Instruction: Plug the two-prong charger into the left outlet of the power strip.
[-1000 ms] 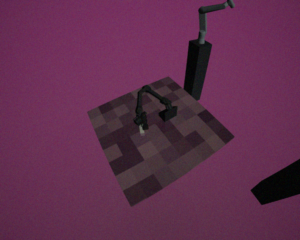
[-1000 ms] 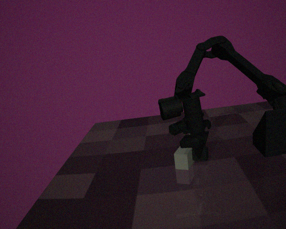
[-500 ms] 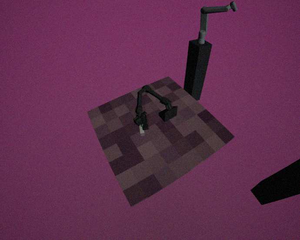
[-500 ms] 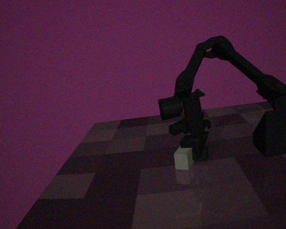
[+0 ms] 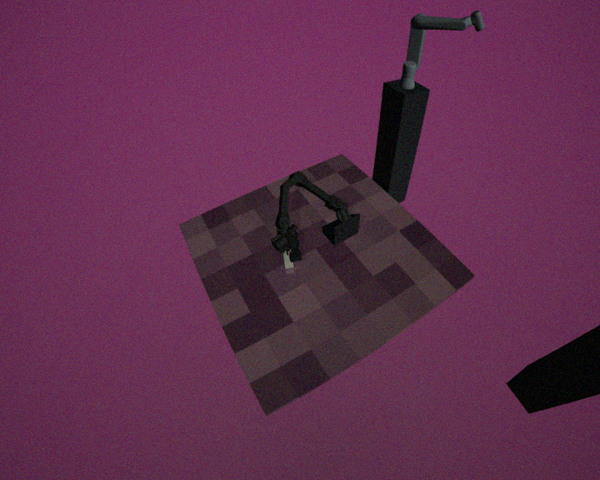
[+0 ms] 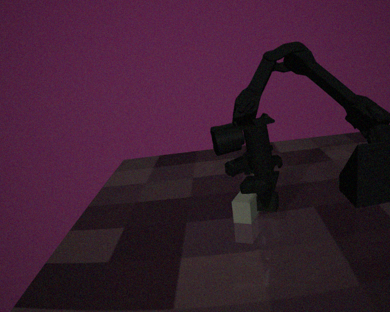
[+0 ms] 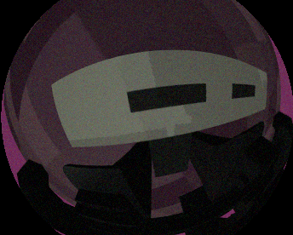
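"Where was the charger [image 7: 170, 158]?"

"Clamped between the fingers of the gripper [image 5: 290, 251] [image 6: 259, 199] [image 7: 163, 135]. The wrist view gave it as a dark block, its upper end at the near long edge of the pale strip [image 5: 289, 261] [image 6: 241, 211] [image 7: 95, 104]. Whether it touched the strip, I could not tell, and the prongs could not be made out."

"And the strip?"

"It lay on the checkered table [image 5: 300, 303] [image 6: 146, 273], below the gripper. Only the wrist view showed its upper face, with a long dark slot [image 7: 167, 98] and a shorter one [image 7: 244, 90] apart from it. The exterior view gave its pale end and a reflection in the tabletop, the gripper covering much of the rest."

"Anything particular to the top view?"

"A grey arm [image 5: 440, 23] on a tall dark pedestal [image 5: 400, 135] beside the table, and a black shape [image 5: 560, 377] at the right margin. Neither appeared in the exterior view. The charger could not be distinguished from the gripper there."
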Controlling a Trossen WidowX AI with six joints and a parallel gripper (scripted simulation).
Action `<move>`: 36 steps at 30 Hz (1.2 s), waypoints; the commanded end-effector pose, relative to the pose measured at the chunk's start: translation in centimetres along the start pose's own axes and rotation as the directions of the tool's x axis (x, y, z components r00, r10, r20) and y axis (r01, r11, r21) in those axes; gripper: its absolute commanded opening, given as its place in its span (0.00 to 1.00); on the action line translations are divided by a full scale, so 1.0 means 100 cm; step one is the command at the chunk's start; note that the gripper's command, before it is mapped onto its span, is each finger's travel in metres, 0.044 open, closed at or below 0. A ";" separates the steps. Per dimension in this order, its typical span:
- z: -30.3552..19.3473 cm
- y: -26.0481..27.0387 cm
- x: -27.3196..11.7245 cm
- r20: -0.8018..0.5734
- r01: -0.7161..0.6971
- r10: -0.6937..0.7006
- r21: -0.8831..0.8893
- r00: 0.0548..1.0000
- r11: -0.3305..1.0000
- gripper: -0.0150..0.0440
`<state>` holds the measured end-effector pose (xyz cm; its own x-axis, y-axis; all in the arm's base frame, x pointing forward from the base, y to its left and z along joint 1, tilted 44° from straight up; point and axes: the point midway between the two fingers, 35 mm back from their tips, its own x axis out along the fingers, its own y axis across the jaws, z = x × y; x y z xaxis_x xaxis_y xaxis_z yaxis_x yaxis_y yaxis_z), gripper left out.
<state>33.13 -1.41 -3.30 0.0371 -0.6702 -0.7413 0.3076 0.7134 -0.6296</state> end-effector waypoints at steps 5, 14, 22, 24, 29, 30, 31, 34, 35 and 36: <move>0.007 0.000 -0.002 0.018 -0.002 0.002 0.016 1.000 1.000 0.25; 0.000 0.000 0.000 -0.001 0.000 0.000 0.000 1.000 1.000 0.25; 0.000 0.000 0.000 -0.001 0.000 0.000 0.000 1.000 1.000 0.48; 0.000 0.000 0.000 -0.001 0.000 0.000 0.000 1.000 1.000 0.57; 0.000 0.000 0.000 -0.001 0.000 0.000 0.000 1.000 1.000 0.79; 0.000 0.000 0.000 -0.001 0.000 0.000 0.000 1.000 1.000 0.83; 0.000 0.000 0.000 -0.001 0.000 0.000 0.000 1.000 1.000 0.88; 0.000 0.000 0.000 -0.001 0.000 0.000 0.000 1.000 1.000 1.00; -0.001 0.000 0.000 0.000 0.000 0.000 0.000 1.000 1.000 1.00; -0.001 0.000 0.000 0.000 0.000 0.000 0.000 1.000 1.000 1.00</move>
<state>33.10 -1.38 -3.33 0.0359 -0.6692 -0.7422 0.3065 0.7143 -0.6292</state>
